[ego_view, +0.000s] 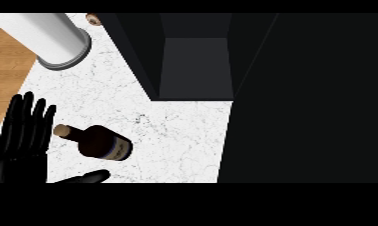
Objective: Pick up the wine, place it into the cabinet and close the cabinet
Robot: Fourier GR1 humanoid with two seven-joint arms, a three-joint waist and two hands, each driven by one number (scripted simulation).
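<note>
Head view: wine [97, 142] not yet grasped, just beside left robot hand [26, 132].
Left robot hand open, fingers straight, holding nothing. Wine on the surface [177, 135], cork [61, 130] nearest the fingers; cabinet [196, 65] open beyond. Judgement: curl round the body, not the neck, before lifting. A label band [119, 148] shows; no writing legible. The right robot hand is unseen.

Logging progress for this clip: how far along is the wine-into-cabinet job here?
Done: nothing yet, though the cabinet stands open. In hand: the left hand is open beside the wine bottle, fingers straight, not curled round it; the bottle sits on the counter. Left: grasp it, place it inside, close the cabinet. The right hand is not in view.
</note>
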